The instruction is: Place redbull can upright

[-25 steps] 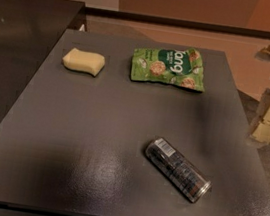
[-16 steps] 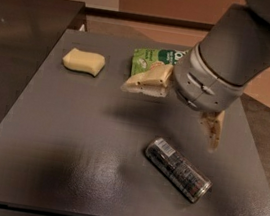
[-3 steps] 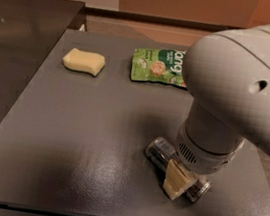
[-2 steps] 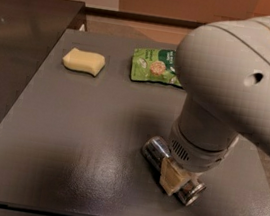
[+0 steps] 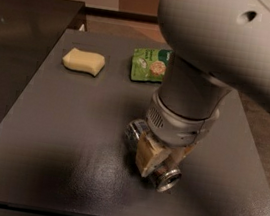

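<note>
The redbull can (image 5: 165,174) is held on its side just above the dark table (image 5: 70,136), right of the middle and near the front. Its silver end faces the front right and its other end (image 5: 134,129) points back left. My gripper (image 5: 164,157) comes straight down onto the can's middle. One cream finger (image 5: 146,156) is on the can's near side and the other (image 5: 187,151) on its far side, closed against it. The big grey arm hides most of the can's body.
A yellow sponge (image 5: 84,61) lies at the back left of the table. A green snack bag (image 5: 149,65) lies at the back middle, partly behind the arm. A darker counter (image 5: 19,37) adjoins on the left. The table's front edge runs just below the can.
The arm came down over the can and its fingers closed around it. In the last second the gripper and the can shifted left together.
</note>
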Controlling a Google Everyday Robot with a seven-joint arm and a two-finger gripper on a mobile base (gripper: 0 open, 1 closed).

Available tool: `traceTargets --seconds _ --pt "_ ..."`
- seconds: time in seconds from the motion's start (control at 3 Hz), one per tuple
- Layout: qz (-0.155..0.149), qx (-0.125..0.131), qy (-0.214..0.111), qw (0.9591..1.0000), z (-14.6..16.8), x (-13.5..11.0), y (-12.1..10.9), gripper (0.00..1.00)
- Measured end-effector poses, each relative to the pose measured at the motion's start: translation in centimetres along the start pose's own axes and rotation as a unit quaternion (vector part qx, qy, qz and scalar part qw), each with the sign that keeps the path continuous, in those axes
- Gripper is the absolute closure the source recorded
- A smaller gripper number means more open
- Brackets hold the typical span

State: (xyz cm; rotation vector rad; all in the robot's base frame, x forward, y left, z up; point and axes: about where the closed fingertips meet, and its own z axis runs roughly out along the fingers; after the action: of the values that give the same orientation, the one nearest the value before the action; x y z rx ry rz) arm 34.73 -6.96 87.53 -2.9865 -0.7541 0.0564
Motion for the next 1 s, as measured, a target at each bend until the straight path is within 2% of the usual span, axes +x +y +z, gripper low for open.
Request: traceTargets --seconds 0.33,0.67,1.0 --pt "0.088 0.067 0.014 0.9938 -1.6 2.1 -1.9 1.0" --pt "0.188 0.129 0.034 0.973 -2.9 3.7 -3.0 1.0" --pt "0.295 0.175 0.062 0.9372 -4.2 5.0 -3.5 1.0"
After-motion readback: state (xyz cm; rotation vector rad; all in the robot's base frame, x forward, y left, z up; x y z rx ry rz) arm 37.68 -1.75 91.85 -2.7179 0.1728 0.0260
